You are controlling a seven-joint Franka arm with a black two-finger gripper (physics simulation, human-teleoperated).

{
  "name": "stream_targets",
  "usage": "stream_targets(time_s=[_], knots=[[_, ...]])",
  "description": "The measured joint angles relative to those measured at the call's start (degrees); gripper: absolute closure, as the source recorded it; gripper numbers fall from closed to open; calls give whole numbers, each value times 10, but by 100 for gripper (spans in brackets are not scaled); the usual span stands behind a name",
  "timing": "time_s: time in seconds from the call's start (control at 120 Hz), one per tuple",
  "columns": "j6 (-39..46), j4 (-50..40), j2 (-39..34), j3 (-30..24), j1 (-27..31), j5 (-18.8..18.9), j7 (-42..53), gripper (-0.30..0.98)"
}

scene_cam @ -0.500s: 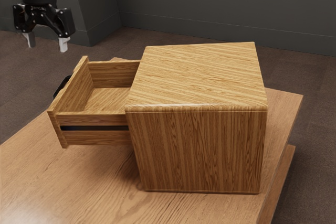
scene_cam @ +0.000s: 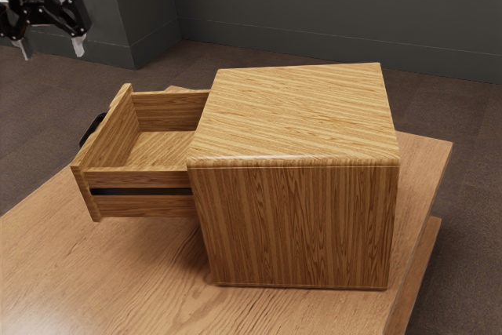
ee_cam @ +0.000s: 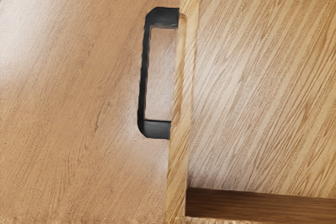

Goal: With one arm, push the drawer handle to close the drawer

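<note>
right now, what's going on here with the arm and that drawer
Nobody is handling anything at this moment. My gripper is open and hangs in the air above the front end of the pulled-out drawer, touching neither it nor its black handle. The drawer sticks out of the wooden cabinet on the table. The job is to push it closed by the handle, and that is not done yet.

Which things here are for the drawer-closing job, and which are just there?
For the job:
- black handle: the part to push
- drawer: sticking out, needs closing
- wooden cabinet: the drawer slides into it
- my gripper: does the pushing

Just there:
- table: under the cabinet
- dark wall
- floor
</note>
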Motion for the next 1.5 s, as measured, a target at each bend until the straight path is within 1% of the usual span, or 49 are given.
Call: stream_targets(time_s=[0.05,0.083,0.142,0.192,0.25,0.308,0.375,0.458,0.525,0.642,0.783,0.933,1.183,1.358,1.5], knots=[[17,-64,-45,6,4,-1,-48,0],[31,-109,-70,11,17,-1,-78,5],[54,-174,-109,25,41,-1,-128,20],[75,-211,-126,36,60,0,-171,34],[104,-238,-132,41,69,0,-227,47],[132,-255,-132,42,72,0,-282,56],[167,-274,-130,43,73,-1,-344,64],[213,-282,-101,46,75,0,-411,69],[251,-284,-78,48,85,-2,-457,72],[305,-299,-66,58,89,-3,-526,75],[352,-302,-46,59,89,-6,-606,77],[403,-328,-27,56,85,-8,-667,78],[459,-341,-9,35,75,-9,-733,78],[479,-344,-4,17,74,-8,-757,79],[496,-362,0,13,77,-8,-763,79]])
